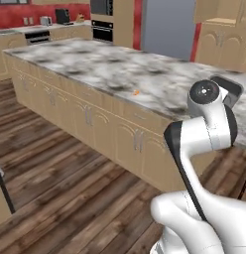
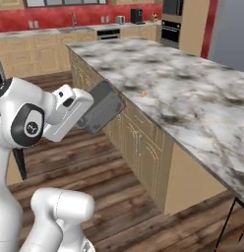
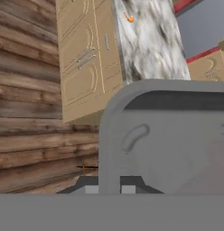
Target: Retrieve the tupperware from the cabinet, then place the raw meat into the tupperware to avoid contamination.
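The gripper [image 3: 109, 189], at the bottom centre of the hand view, is pinched on the near rim of the tupperware [image 3: 168, 140], a grey rounded-corner container that spreads across the lower right of that frame. In the right base view the same dark grey tupperware [image 2: 100, 107] juts from the white hand at centre left, held tilted in the air beside the desk's edge, above the wooden floor [image 2: 119, 197]. In the left base view a corner of it [image 1: 229, 89] peeks out behind the arm at the right edge. The raw meat [image 1: 136, 92], a tiny orange curl, lies on the marble desk [image 1: 95, 67] near its front edge, at frame centre in both base views and near the top of the hand view, well apart from the container.
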Robot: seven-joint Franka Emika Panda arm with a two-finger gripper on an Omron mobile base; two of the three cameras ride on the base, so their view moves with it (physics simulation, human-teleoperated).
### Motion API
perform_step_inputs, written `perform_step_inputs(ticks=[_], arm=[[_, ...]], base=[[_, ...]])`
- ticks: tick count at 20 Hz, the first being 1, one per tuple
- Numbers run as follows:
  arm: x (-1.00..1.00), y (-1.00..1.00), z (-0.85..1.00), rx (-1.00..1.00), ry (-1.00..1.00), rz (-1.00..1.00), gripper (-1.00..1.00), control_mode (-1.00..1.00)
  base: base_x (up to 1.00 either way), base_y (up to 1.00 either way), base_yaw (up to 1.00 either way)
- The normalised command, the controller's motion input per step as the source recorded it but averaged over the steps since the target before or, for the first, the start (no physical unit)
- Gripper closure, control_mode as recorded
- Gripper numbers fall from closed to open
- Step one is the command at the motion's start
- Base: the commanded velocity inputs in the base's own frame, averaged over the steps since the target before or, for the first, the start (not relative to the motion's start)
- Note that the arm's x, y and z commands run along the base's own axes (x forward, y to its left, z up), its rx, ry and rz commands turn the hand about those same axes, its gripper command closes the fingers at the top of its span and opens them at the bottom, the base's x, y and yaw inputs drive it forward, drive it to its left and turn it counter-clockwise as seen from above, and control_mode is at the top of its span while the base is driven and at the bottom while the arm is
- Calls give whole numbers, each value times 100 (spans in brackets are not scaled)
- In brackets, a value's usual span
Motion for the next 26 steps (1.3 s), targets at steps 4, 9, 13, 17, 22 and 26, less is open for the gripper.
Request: perform_step_inputs(ticks=[4, 9, 13, 17, 22, 26], arm=[[0, 0, 0, 0, 0, 0, 100, 100], [0, 0, 0, 0, 0, 0, 100, 100], [0, 0, 0, 0, 0, 0, 100, 100], [0, 0, 0, 0, 0, 0, 100, 100], [0, 0, 0, 0, 0, 0, 100, 100], [0, 0, 0, 0, 0, 0, 100, 100]], base=[[28, 17, -38], [28, 22, -35], [45, 32, -30], [52, 35, -28], [54, 37, -28], [57, 39, -26]])
